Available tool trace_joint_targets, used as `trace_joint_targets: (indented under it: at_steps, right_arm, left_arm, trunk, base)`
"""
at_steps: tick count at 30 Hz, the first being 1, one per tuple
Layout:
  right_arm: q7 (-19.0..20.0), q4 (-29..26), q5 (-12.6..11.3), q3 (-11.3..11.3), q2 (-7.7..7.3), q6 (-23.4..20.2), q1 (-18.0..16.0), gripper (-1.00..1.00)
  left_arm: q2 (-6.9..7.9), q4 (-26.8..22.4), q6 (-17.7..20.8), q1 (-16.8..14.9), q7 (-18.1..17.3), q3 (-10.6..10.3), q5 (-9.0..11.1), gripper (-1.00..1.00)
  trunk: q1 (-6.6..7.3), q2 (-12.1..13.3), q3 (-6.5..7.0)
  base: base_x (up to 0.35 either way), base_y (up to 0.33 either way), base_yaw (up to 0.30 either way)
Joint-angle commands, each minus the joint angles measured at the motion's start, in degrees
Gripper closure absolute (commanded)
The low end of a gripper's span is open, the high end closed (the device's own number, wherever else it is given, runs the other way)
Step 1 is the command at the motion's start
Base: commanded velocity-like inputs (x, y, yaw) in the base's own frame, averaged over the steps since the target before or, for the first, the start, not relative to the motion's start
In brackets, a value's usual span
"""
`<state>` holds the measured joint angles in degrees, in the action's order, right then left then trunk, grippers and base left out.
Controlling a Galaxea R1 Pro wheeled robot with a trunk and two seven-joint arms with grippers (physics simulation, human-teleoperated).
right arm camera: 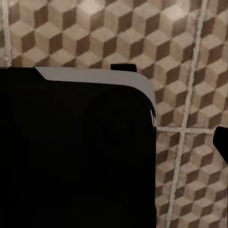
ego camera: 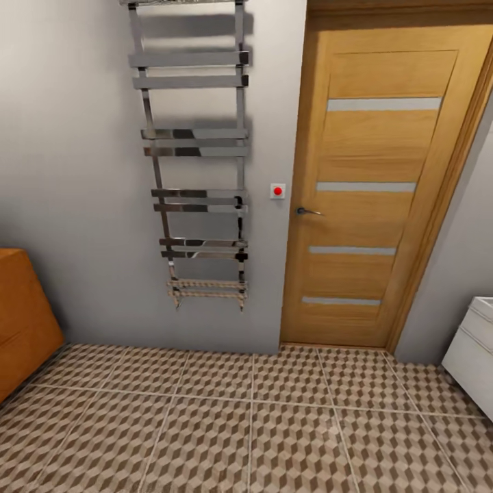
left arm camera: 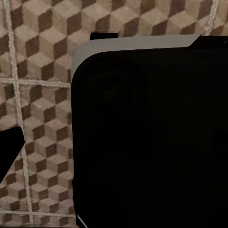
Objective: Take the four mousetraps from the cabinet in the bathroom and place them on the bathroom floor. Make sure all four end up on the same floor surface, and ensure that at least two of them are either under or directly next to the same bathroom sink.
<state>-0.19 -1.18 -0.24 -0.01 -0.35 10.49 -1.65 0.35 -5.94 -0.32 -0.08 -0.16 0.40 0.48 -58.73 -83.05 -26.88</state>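
Orange-brown cabinet (ego camera: 24, 322) left; cube-patterned bathroom floor (ego camera: 253, 424).

Pretty even, soft light; towel rail (ego camera: 195, 150) casts a faint shadow on the wall (ego camera: 75, 171), edges bow, wrist views look maybe slightly blurry.

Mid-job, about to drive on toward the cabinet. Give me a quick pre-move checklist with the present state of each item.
1. Cabinet in sight: ok, its orange-brown corner shows at the head view's left edge.
2. Floor between here and the cabinet: ok, the cube-pattern tiles show no obstacle.
3. Mousetraps located: not ok, none can be made out in any view.
4. Sink located: ok, a white unit sits at the right edge, though its basin and tap are cut off.
5. Gripper states: cannot tell, both wrist views are mostly blocked by a dark body over the tiles.
6. Door: ok, shut, not in the path.
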Motion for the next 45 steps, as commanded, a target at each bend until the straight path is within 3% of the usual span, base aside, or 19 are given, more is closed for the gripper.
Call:
trace_joint_targets:
  at_steps: [1, 45]
  right_arm:
    - [-0.03, 0.04, -0.02, 0.01, -0.01, 0.20, -0.02, -1.00]
    - [-0.08, 0.04, -0.02, 0.01, -0.01, 0.23, -0.02, -1.00]
  left_arm:
    - [0.00, -0.04, -0.03, -0.01, -0.02, 0.04, 0.05, -1.00]
    - [0.00, 0.10, -0.03, -0.01, -0.02, 0.00, -0.01, -1.00]
  trunk:
    - [0.00, -0.03, -0.05]
    - [0.00, -0.03, -0.05]
  base:
    - [0.000, 0.000, 0.285]
    - [0.000, 0.000, 0.285]
